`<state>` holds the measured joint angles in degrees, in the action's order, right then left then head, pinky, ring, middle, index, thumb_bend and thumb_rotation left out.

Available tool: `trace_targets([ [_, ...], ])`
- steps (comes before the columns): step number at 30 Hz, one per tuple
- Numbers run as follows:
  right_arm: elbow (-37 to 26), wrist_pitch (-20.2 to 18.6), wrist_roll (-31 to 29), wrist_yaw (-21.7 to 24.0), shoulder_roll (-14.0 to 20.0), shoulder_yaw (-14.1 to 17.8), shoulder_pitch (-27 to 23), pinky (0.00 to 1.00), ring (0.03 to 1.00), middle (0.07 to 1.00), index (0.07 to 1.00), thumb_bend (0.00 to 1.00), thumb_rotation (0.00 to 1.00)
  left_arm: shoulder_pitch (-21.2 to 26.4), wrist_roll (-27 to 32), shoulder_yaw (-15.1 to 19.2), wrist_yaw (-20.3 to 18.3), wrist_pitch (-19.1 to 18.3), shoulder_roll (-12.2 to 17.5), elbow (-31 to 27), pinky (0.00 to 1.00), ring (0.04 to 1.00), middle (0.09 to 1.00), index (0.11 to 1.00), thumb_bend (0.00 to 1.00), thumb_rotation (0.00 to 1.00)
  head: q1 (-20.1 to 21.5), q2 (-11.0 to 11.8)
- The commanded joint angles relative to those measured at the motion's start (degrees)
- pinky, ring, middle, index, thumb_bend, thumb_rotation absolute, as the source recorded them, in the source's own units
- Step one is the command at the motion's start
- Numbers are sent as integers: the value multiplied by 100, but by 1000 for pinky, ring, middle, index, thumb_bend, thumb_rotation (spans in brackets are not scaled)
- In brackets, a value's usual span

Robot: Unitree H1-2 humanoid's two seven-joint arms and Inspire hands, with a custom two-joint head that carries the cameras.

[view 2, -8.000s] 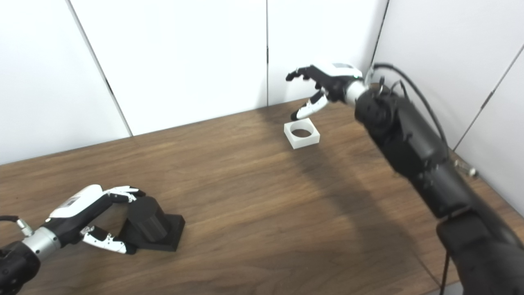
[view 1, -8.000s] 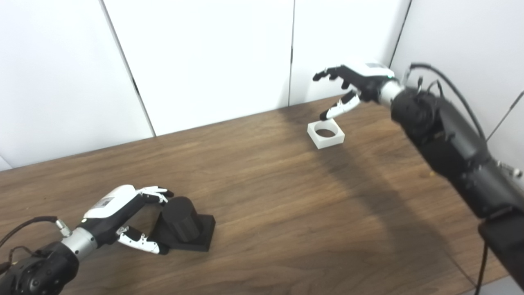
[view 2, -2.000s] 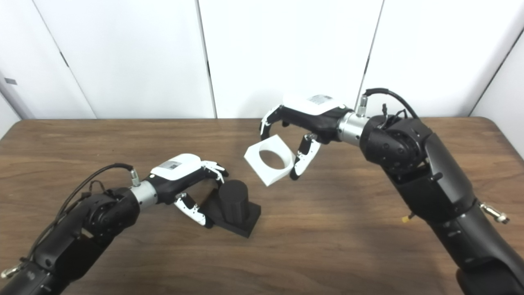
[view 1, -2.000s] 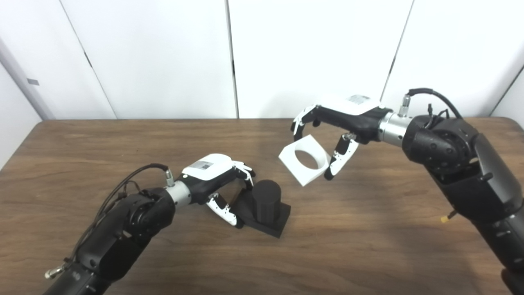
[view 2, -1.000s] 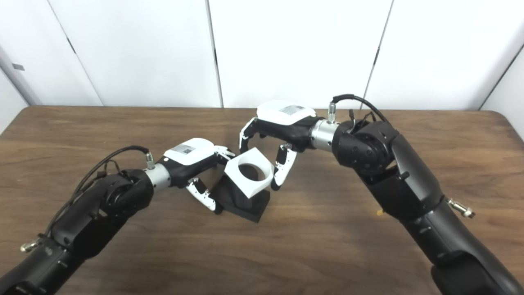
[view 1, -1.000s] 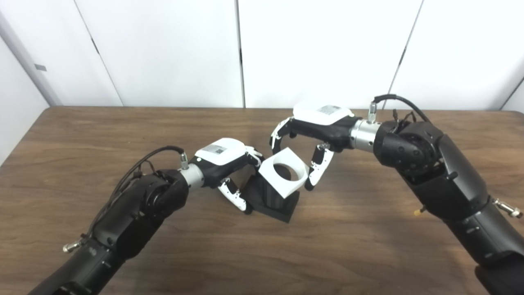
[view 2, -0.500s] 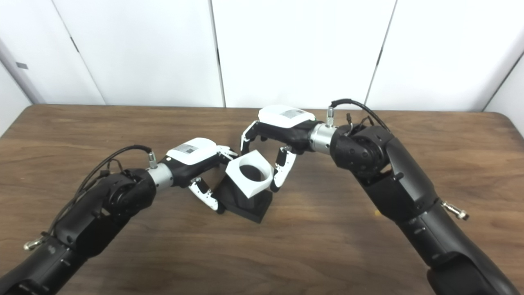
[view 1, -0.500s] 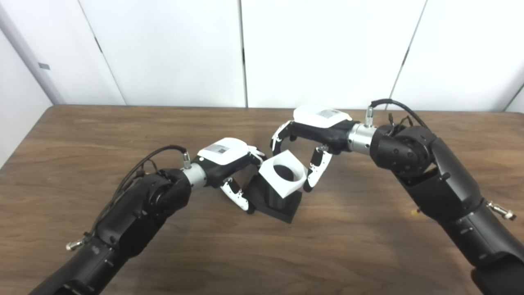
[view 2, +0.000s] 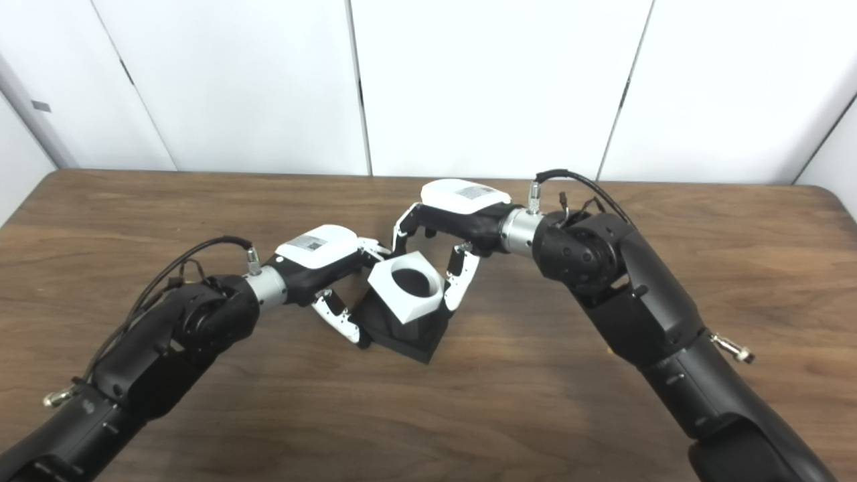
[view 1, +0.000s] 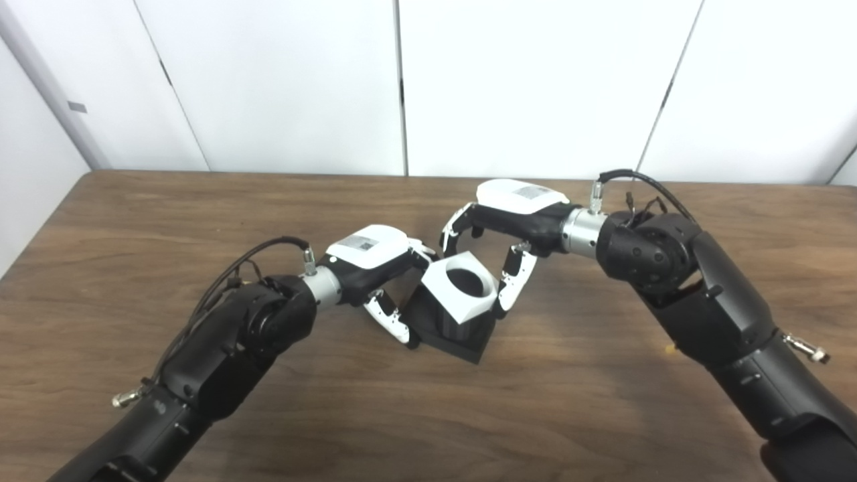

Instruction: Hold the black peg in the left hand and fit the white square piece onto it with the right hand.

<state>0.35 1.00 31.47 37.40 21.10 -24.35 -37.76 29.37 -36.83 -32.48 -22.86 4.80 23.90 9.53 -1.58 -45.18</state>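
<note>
White square piece (view 1: 460,292) on black peg (view 2: 406,329); views match.

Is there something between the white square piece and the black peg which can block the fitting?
Nothing visible does. The right robot hand holds the white square piece tilted over the black peg, its hole at the peg's top. The left robot hand grips the peg from the side.
</note>
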Motion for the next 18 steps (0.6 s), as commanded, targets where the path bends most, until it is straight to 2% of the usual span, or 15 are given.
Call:
trace_targets([
  [1, -2, 156, -29, -192, -136, 14, -267, 693, 789, 755, 478, 523, 128, -341, -138, -454, -583, -119, -223, 212, 759, 910, 871, 491, 523, 72, -7, 0],
  [10, -74, 119, 49, -124, -224, -71, -294, 676, 784, 752, 477, 524, 129, -318, -92, -439, -579, -87, -227, 265, 768, 912, 866, 490, 524, 70, 9, -12],
  [18, -189, 225, 224, -71, -229, -226, -300, 704, 779, 748, 478, 524, 130, -313, -89, -448, -622, -119, -213, 230, 765, 912, 876, 490, 523, 72, 23, -44],
])
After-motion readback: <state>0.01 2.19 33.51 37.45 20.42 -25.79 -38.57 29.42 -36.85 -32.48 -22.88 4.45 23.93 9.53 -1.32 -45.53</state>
